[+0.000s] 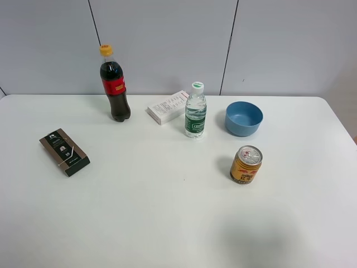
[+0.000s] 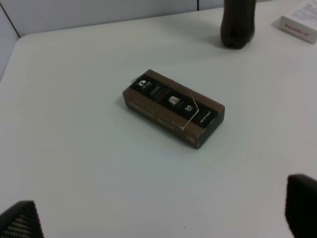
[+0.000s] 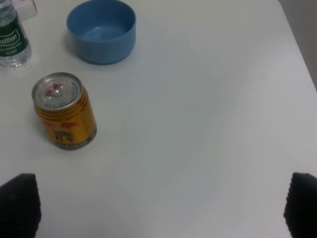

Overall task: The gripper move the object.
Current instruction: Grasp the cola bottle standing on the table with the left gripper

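Reaching not yet begun, I'd say: left gripper [image 2: 161, 213] is spread wide with nothing between the jaws, and right gripper [image 3: 161, 206] is the same, spread and empty. Neither arm shows in the high view. Near the left gripper lies the dark box [image 2: 173, 108], flat and skewed. Beyond it, at the far left of the table [image 1: 167, 223], the cola [image 1: 114, 84] stands upright and touches nothing; the white box [image 1: 168, 106] is near on its right. Left arm looks the natural pick. Pass over or around the dark box, come in level, close on the body below the red label so the tall bottle doesn't tip, lift straight. Right side: can [image 1: 246, 165], then bowl [image 1: 244, 118] and water bottle [image 1: 195, 111] further back. Table is plain matte white; grey panelled wall [image 1: 167, 39] behind.
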{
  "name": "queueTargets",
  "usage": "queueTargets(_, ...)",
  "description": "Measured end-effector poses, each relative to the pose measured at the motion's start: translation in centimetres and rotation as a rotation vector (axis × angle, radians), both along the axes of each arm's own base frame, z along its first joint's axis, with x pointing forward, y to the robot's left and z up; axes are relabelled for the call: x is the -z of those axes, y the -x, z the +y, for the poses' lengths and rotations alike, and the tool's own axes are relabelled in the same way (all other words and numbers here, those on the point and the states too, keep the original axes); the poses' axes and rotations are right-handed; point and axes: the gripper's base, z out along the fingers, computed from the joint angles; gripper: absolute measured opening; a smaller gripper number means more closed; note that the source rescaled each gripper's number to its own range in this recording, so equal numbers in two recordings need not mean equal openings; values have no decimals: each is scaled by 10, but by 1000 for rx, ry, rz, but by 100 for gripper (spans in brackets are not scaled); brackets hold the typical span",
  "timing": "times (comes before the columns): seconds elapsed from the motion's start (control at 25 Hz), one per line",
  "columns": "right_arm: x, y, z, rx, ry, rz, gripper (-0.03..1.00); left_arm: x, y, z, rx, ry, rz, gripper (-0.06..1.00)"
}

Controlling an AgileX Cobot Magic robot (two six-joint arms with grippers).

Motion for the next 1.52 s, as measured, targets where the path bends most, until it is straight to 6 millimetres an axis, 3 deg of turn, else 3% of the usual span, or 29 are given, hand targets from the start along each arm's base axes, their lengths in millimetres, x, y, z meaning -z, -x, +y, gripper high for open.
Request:
queueTargets(0.48, 0, 0, 0, 0, 0, 0, 100, 0, 0, 0, -2, 3, 0, 100)
queueTargets(0.64, 0, 0, 0, 0, 0, 0, 100, -1, 0, -1, -28, 83, -10, 100)
queueTargets(1.04, 0, 0, 0, 0, 0, 0, 100, -56, 8, -12, 65, 202, -398, 100)
queueTargets(1.52, 0, 0, 0, 0, 0, 0, 100, -64, -45, -20, 259, 89, -254, 100)
